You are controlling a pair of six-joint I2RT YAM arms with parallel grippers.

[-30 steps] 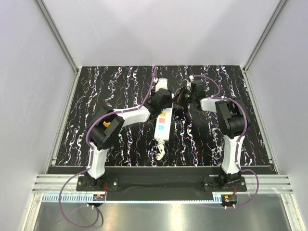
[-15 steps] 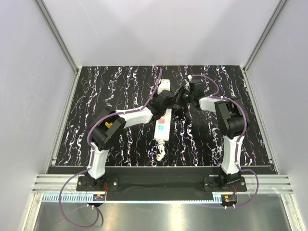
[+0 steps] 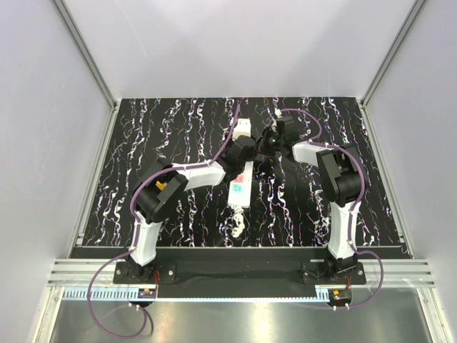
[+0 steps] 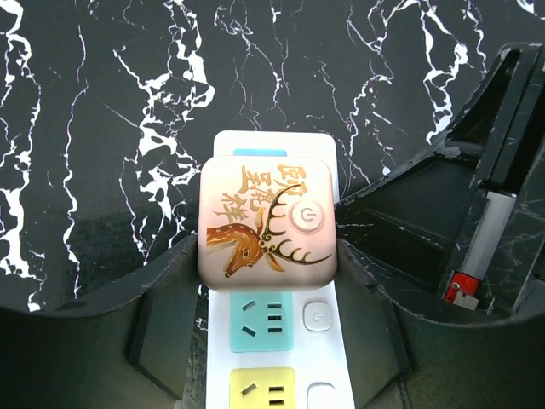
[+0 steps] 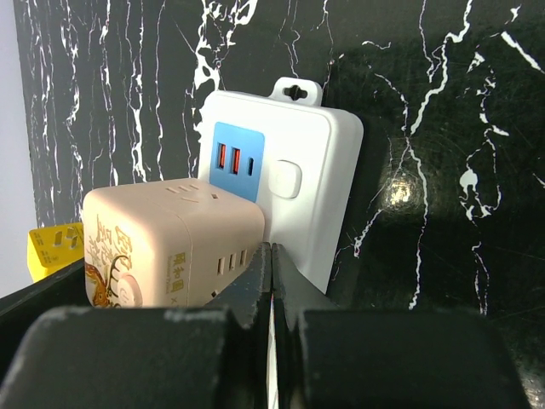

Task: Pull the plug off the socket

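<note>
The socket, a long white power strip (image 3: 240,187), lies lengthwise mid-table, its knotted cord (image 3: 236,230) at the near end. In the left wrist view the strip (image 4: 328,358) shows teal and yellow outlets. The plug, a pink cube with a deer picture (image 4: 266,220), sits plugged in near its far end. My left gripper (image 4: 266,256) is closed on the cube, its fingers (image 4: 162,324) holding the cube's sides. My right gripper (image 5: 272,251) is shut and empty, its tips against the strip (image 5: 315,187) beside the cube (image 5: 170,243).
The table is black marble-patterned (image 3: 164,136), walled by white panels on three sides. The right arm's black body (image 4: 460,196) sits close to the right of the cube. The two grippers (image 3: 243,146) (image 3: 265,143) crowd the strip's far end.
My left gripper has barely moved and still holds the cube. My right gripper has shifted slightly farther back.
</note>
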